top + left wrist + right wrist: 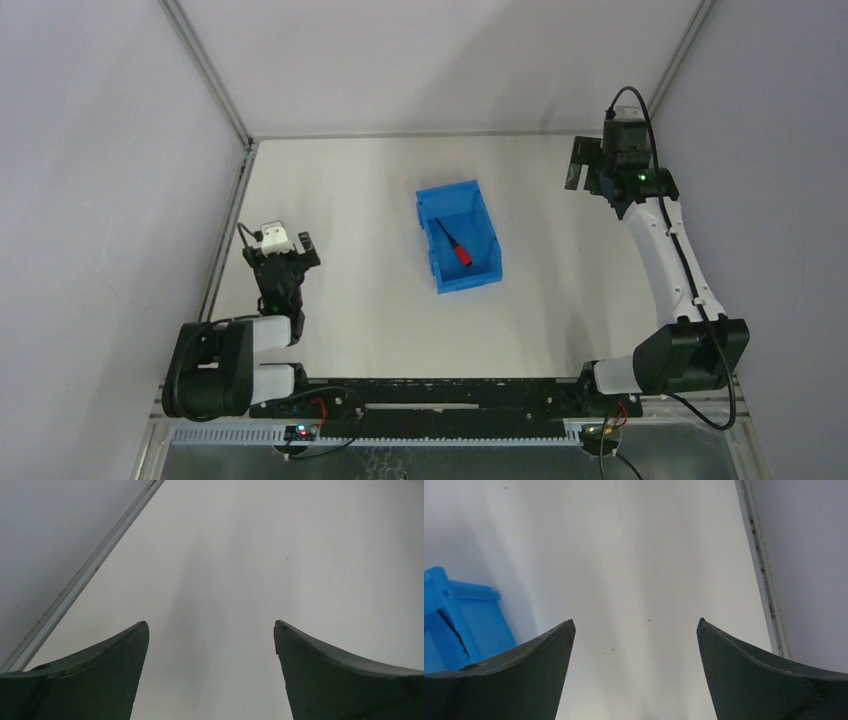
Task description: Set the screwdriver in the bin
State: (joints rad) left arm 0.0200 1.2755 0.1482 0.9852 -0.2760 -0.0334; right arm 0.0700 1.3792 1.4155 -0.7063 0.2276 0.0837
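The blue bin (pixel 447 190) stands near the middle of the table. Inside it lies the screwdriver (pixel 457 246), red handle toward the near right corner and black shaft pointing to the far left. My right gripper (pixel 585 165) hangs open and empty to the right of the bin, toward the far side and well apart from it. In the right wrist view the right gripper (pixel 635 622) frames bare table, with a corner of the bin (pixel 474 615) at the left edge. My left gripper (pixel 290 243) is open and empty at the left, over bare table (pixel 211 625).
A metal rail (pixel 225 235) borders the table on the left and a second rail (pixel 761 580) runs close by the right gripper. Grey walls close in the table at the back and on both sides.
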